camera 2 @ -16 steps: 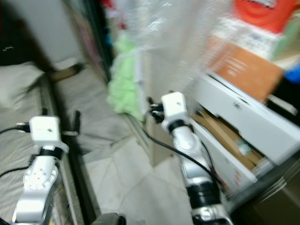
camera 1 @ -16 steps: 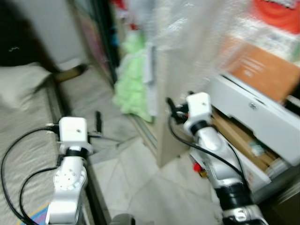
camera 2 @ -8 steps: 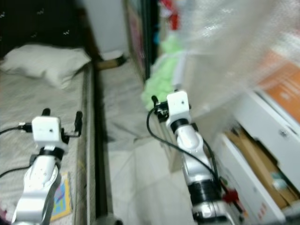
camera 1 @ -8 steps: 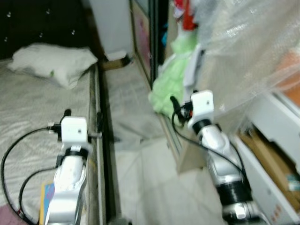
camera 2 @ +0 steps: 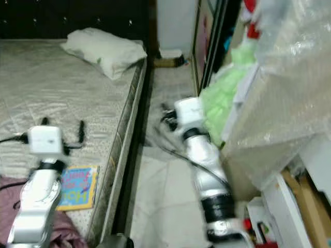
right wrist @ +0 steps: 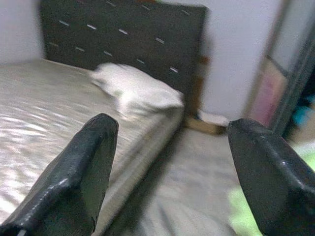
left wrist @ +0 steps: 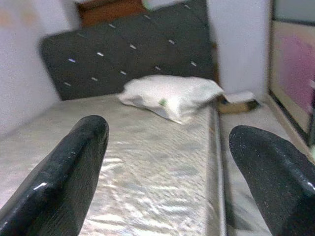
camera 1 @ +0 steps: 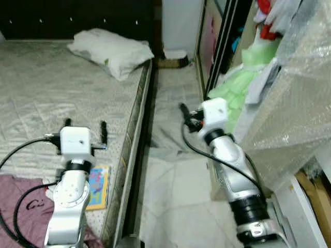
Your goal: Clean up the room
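Note:
My left gripper (camera 1: 85, 124) hangs open over the edge of a grey quilted bed (camera 1: 46, 93), nothing between its fingers (left wrist: 74, 162). A colourful children's book (camera 1: 97, 181) lies on the mattress just below it, beside a crumpled maroon cloth (camera 1: 20, 209). A white pillow (camera 1: 111, 49) rests near the dark headboard (left wrist: 133, 54). My right gripper (camera 1: 186, 113) is open and empty above the floor strip between bed and wardrobe. Its wrist view shows the pillow (right wrist: 135, 91) far off between its fingers (right wrist: 78, 172).
A grey mat (camera 1: 170, 121) covers the narrow aisle floor. A light green garment (camera 1: 235, 98) hangs by the wardrobe on the right. A bubble-wrapped piece of furniture (camera 1: 295, 98) and an open white drawer (camera 1: 305, 206) crowd the right side. A brown object (camera 1: 173, 63) lies at the aisle's end.
The camera has swung left, bringing the bed, pillow and book into sight and pushing the drawer unit off to the right. Both grippers stay open and empty.

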### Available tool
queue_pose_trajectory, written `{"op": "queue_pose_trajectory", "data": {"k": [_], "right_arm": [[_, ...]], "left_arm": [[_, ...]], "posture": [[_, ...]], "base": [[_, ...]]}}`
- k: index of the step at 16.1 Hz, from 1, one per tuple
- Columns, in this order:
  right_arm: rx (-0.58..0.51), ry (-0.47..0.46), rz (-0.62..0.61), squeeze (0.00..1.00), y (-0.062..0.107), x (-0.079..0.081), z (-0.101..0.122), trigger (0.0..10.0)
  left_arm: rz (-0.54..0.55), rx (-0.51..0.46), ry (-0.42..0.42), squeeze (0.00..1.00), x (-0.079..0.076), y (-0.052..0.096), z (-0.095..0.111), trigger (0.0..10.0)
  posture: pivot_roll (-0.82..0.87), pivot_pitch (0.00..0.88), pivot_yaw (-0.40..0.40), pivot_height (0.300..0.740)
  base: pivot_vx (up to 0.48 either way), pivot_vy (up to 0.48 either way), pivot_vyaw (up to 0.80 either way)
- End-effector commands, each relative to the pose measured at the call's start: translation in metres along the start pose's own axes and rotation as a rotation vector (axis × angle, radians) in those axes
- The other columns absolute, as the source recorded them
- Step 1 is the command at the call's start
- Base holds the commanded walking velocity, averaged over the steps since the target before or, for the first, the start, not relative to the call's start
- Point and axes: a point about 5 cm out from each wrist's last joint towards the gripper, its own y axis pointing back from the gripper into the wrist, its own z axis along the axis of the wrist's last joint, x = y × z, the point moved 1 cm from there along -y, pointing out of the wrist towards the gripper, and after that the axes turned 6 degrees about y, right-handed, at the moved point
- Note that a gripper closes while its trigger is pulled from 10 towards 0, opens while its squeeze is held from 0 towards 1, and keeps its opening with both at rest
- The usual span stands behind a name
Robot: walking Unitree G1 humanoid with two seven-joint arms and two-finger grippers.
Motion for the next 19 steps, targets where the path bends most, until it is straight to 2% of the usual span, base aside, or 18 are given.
{"op": "queue_pose_trajectory", "data": {"k": [1,14,19], "right_arm": [[-0.008,0.016,-0.008,0.0,-0.002,-0.0074,0.0024,10.0],[-0.024,0.028,-0.005,0.0,-0.0067,-0.0101,0.0049,10.0],[-0.042,0.024,0.023,0.0,-0.0075,-0.0065,0.0071,10.0]], "left_arm": [[0.0,-0.008,0.011,0.0,-0.002,-0.0002,0.0023,10.0],[0.02,-0.016,0.009,0.0,-0.0018,-0.0014,0.0038,10.0],[0.02,-0.02,0.018,0.0,-0.0027,-0.002,0.0039,10.0]], "posture": [[-0.05,0.01,0.012,0.74],[-0.05,0.014,0.011,0.74],[-0.05,0.01,0.015,0.74]], "base": [[0.0,0.0,0.8],[0.0,0.0,0.8],[0.0,0.0,0.8]]}}
